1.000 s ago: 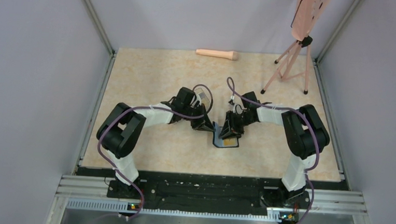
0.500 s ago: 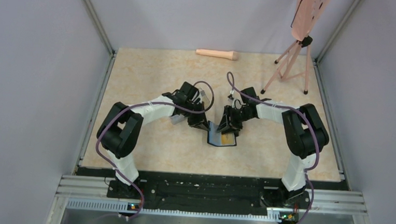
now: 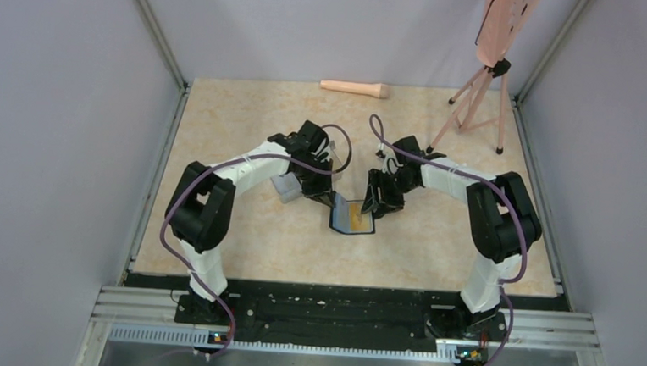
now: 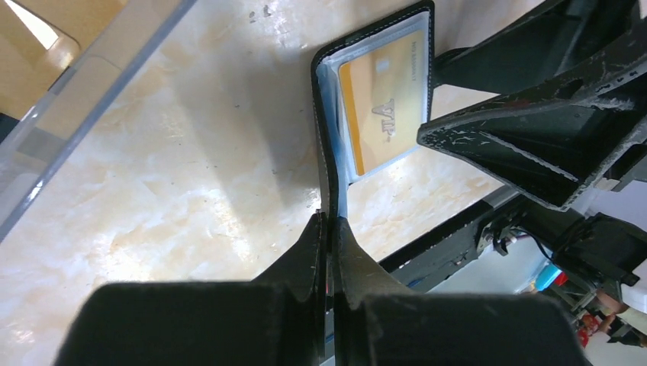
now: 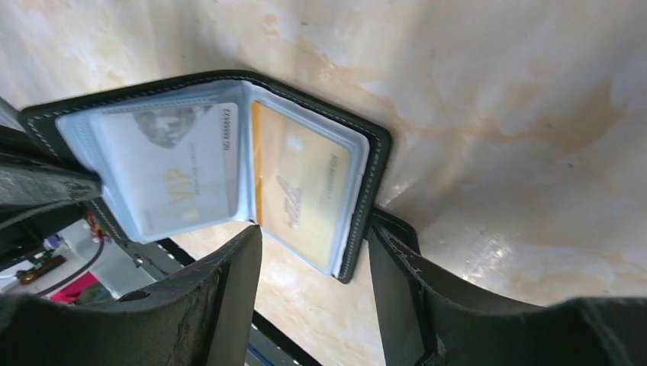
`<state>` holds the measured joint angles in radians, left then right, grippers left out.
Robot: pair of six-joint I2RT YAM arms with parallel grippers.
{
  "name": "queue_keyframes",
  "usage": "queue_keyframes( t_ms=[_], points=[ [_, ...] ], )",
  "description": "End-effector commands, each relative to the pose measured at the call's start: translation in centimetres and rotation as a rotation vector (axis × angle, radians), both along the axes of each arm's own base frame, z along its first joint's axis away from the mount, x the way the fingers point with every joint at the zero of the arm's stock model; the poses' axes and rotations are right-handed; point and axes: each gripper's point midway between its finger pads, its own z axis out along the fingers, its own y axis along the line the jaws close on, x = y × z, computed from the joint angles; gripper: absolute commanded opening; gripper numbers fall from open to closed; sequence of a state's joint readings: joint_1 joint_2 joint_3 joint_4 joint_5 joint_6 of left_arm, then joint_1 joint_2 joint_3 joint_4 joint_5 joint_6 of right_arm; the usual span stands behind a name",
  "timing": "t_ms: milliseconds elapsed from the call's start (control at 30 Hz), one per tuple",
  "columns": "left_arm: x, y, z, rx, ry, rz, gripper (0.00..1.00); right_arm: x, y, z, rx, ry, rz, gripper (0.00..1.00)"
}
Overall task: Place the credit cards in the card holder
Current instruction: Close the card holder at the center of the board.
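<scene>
The holder [image 5: 378, 152] is matt black and leather-like with stitched edges and clear glossy plastic sleeves, the yellow card [image 5: 301, 191] and grey card [image 5: 172, 179] are smooth plastic, the table [image 5: 496, 114] is polished and marbled, the box [image 4: 91, 84] is clear plastic, and the fingers [image 5: 217, 301] are scuffed matt black plastic.

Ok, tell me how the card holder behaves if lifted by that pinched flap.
The card holder likely flops: it folds at its spine, so the half with the yellow card would swing. Its glossy clear sleeves may let cards slip.
</scene>
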<state>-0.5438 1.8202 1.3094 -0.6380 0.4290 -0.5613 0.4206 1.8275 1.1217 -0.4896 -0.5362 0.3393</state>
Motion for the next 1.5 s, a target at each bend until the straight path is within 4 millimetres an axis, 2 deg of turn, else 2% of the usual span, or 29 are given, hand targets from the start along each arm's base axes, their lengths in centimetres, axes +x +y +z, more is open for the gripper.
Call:
queue_keyframes(
  t_ms=[0,133,267,433,633,767,967,1100,1200,1267,1467],
  points=[
    [0.3,0.9,0.4,0.081,0.005,-0.025,0.00,1.0,-0.9,0.8,-0.062,-0.064,0.022,0.54],
    [0.6,0.3,0.7,0.088,0.019,-0.038,0.01,0.7,-0.7,0.4,-0.046,-0.040,0.025,0.52],
    [0.8,-3.0,1.5,-0.062,0.055,-0.050,0.15,0.8,-0.2,0.8,0.008,-0.029,0.010,0.51],
    [1.1,-6.3,1.9,-0.228,0.102,-0.045,0.23,0.8,0.0,1.1,0.076,0.000,-0.017,0.50],
    [1.5,-7.9,1.3,-0.323,0.129,-0.038,0.36,1.5,-1.0,3.6,0.100,-0.048,-0.062,0.53],
    [1.5,-8.6,0.6,-0.375,0.157,-0.029,0.38,2.0,-1.7,5.1,0.123,-0.070,-0.093,0.54],
    [1.8,-8.5,-0.9,-0.347,0.161,-0.022,0.36,2.9,-2.2,6.7,0.155,-0.101,-0.109,0.52],
    [2.1,-8.4,-2.1,-0.316,0.170,-0.009,0.18,3.4,-1.8,6.6,0.172,-0.093,-0.094,0.47],
    [2.3,-7.9,-3.1,-0.257,0.165,-0.009,0.05,3.6,-1.7,5.8,0.170,-0.076,-0.082,0.41],
    [2.4,-7.3,-3.8,-0.208,0.164,-0.009,0.00,3.5,-1.7,5.3,0.166,-0.069,-0.076,0.39],
    [2.0,-6.7,-4.8,-0.154,0.165,-0.020,0.00,3.8,-1.2,3.3,0.178,-0.021,-0.052,0.21]
  ],
)
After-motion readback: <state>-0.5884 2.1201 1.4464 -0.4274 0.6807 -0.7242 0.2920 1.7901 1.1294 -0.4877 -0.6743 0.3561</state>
